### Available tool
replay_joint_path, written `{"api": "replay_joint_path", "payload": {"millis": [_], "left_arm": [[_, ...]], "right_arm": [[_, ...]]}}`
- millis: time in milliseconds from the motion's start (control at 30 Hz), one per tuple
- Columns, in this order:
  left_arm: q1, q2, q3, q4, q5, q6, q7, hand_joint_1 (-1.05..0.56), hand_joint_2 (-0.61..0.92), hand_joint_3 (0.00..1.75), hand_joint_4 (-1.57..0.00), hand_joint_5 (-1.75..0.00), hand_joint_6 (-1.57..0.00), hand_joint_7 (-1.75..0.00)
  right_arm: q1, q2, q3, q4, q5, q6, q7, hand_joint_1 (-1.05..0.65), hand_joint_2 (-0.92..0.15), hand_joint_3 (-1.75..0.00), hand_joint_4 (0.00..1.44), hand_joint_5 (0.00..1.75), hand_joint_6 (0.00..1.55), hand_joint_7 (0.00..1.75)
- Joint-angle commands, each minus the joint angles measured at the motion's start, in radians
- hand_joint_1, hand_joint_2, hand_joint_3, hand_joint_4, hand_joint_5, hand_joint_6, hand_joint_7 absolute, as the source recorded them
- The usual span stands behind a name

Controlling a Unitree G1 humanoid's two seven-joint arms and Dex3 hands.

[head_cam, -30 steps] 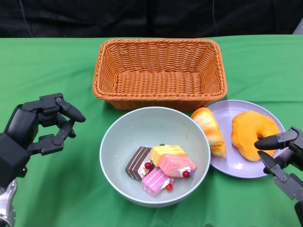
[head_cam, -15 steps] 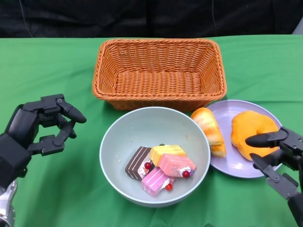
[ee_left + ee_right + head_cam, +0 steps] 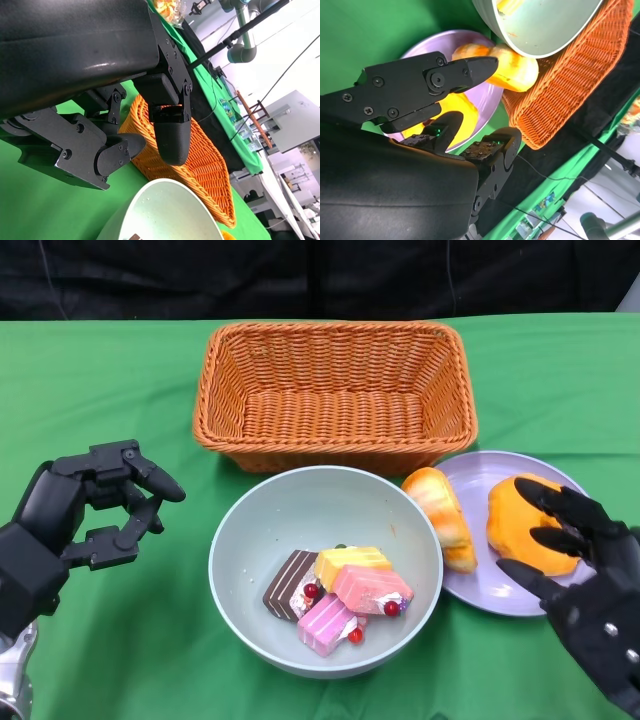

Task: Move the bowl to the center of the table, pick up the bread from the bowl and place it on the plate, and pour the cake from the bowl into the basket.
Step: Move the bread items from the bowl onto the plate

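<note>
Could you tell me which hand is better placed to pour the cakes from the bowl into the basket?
Probably the left hand: it is open beside the bowl with bare cloth between. The right hand hangs over the plate and bread, which block its side.

right hand (image 3: 590,610) cut off at frame corner, hiding part of plate (image 3: 470,585)

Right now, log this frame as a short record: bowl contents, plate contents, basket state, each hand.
bowl: holds cake pieces, no bread
plate: two breads, a long roll lying over its rim and a ring-shaped bread
basket: nothing inside
left hand: beside the bowl, holds nothing, fingers apart
right hand: over the plate's near edge, fingers spread, holds nothing
</note>
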Motion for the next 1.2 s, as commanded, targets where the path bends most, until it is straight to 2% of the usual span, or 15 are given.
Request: {"api": "replay_joint_path", "payload": {"millis": [33, 133, 400, 733, 1200], "left_arm": [[0.01, 0.016, 0.0, -0.01, 0.003, -0.002, 0.016, 0.0, 0.64, 0.89, -0.84, -1.31, -0.86, -1.0], [0.01, 0.015, 0.0, -0.01, 0.001, -0.002, 0.015, 0.0, 0.64, 0.9, -0.84, -1.31, -0.86, -1.01], [0.014, 0.012, -0.001, -0.014, -0.005, -0.001, 0.008, 0.0, 0.63, 0.9, -0.84, -1.32, -0.85, -1.01], [0.015, 0.012, -0.003, -0.014, 0.0, -0.007, 0.013, 0.0, 0.65, 0.88, -0.84, -1.31, -0.85, -1.02], [0.017, 0.008, -0.001, -0.014, -0.01, -0.005, 0.006, 0.0, 0.63, 0.91, -0.85, -1.31, -0.85, -1.01]], "right_arm": [[-0.04, -0.023, 0.019, 0.027, -0.032, 0.043, 0.014, -0.65, -0.92, -0.1, 0.43, 0.23, 0.37, 0.0], [-0.07, -0.026, 0.037, 0.059, -0.041, 0.046, 0.016, -0.66, -0.92, -0.12, 0.46, 0.23, 0.36, 0.0], [-0.12, -0.023, 0.091, 0.069, -0.06, 0.134, 0.065, -0.68, -0.92, -0.15, 0.49, 0.2, 0.35, 0.0], [-0.143, -0.029, 0.117, 0.119, -0.046, 0.141, 0.106, -0.67, -0.92, -0.15, 0.48, 0.15, 0.36, 0.0], [-0.192, -0.022, 0.132, 0.236, -0.065, 0.099, 0.036, -0.67, -0.92, -0.17, 0.54, 0.14, 0.4, 0.02]]}}
